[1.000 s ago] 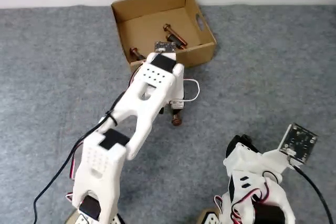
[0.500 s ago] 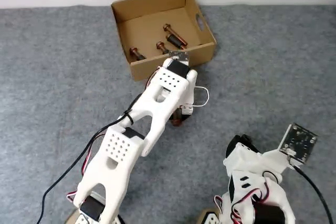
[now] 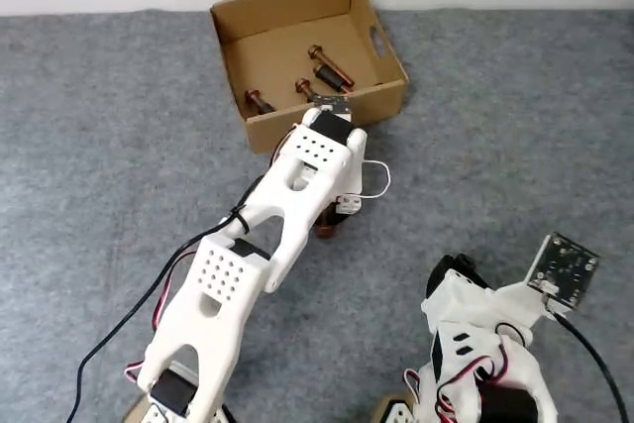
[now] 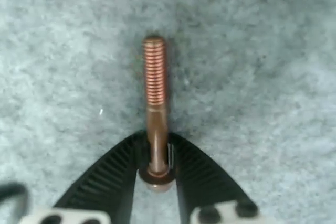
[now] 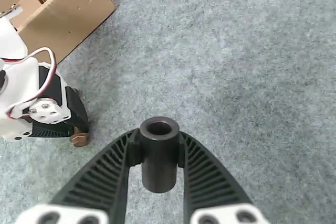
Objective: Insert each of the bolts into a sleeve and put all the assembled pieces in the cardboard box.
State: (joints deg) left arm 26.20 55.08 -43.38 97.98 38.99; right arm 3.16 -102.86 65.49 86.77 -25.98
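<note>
A copper bolt [image 4: 155, 77] points away over the grey carpet, and my left gripper [image 4: 156, 148] is shut on its shank just above the head. From above, the bolt's head [image 3: 325, 231] peeks out under the left arm [image 3: 297, 180], a little in front of the cardboard box [image 3: 388, 88]. My right gripper [image 5: 159, 153] is shut on a black sleeve [image 5: 158, 156], held upright with its bore facing the camera. The right arm [image 3: 475, 344] sits at the near right. In the right wrist view the left gripper [image 5: 63, 119] and the bolt head [image 5: 80, 139] lie to the left of the sleeve.
The box holds three bolts with sleeves [image 3: 329, 68] on its floor. Its front wall [image 5: 58, 9] stands close behind the left gripper. Grey carpet [image 3: 515, 146] covers the table, with open room to the right of the box.
The left arm came down a little, and its gripper closed on the bolt. The bolt head under it shifted a little left. The right arm stayed still.
</note>
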